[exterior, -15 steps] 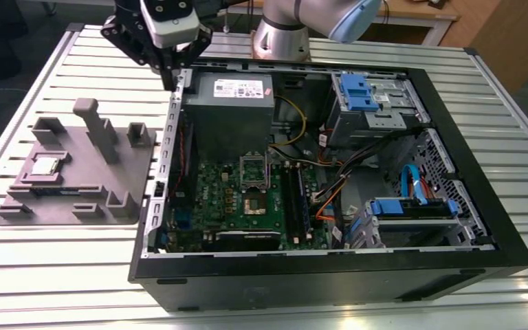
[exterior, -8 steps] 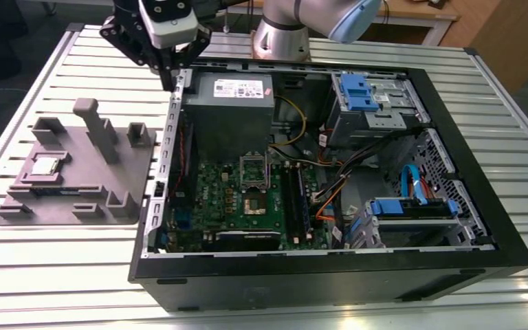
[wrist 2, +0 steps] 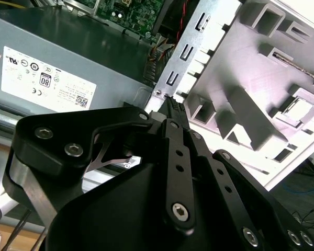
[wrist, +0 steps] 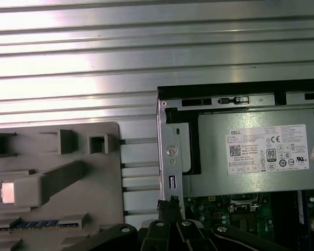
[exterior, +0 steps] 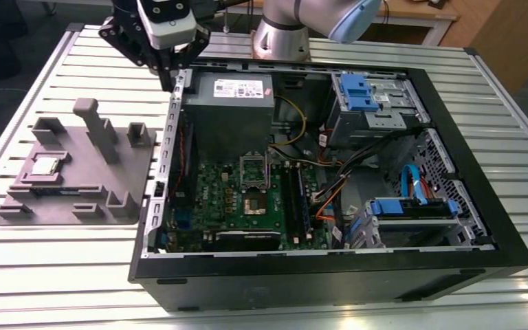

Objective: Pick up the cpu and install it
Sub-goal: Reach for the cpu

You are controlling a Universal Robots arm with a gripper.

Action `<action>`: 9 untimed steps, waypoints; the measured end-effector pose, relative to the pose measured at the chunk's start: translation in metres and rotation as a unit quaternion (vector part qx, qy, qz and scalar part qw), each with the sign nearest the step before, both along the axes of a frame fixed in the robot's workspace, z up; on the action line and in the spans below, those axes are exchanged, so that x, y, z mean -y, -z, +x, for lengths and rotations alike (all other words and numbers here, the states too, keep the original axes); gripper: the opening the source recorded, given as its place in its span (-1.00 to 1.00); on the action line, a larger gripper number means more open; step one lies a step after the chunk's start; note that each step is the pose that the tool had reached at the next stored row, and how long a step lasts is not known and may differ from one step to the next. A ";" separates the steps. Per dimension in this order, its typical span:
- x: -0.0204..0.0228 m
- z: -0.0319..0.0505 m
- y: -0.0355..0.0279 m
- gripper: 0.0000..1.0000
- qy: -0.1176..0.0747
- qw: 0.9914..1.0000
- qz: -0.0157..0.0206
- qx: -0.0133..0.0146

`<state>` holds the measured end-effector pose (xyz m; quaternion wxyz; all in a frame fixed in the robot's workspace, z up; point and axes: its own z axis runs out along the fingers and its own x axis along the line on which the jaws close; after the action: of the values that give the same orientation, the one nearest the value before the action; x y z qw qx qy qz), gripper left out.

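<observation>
Silver-topped cpu (exterior: 44, 167) is sitting in a pocket of the gray tray (exterior: 134, 172), well apart from the gripper (exterior: 167, 81), which is hanging empty over the case (exterior: 319, 282) corner with fingers (wrist 2: 176, 117) pressed together; I'd be spreading them and squaring to the chip's edges.

Exterior view: the arm (exterior: 312, 24) is running off the top edge, and the desk (exterior: 62, 275) is losing its near corners to the frame. Second wrist view: the tool (wrist 2: 172, 107) is hiding part of the power supply (wrist 2: 68, 52), and glare is washing out the cpu (wrist 2: 302, 109). First wrist view: the gray holder (wrist: 68, 219) is being cut off by the picture's edge.
</observation>
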<state>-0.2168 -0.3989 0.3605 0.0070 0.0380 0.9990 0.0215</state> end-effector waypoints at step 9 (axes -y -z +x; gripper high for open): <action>0.0000 -0.0014 0.0010 -0.80 0.000 1.000 0.000 0.000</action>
<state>-0.2182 -0.3989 0.3596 0.0068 0.0380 0.9990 0.0215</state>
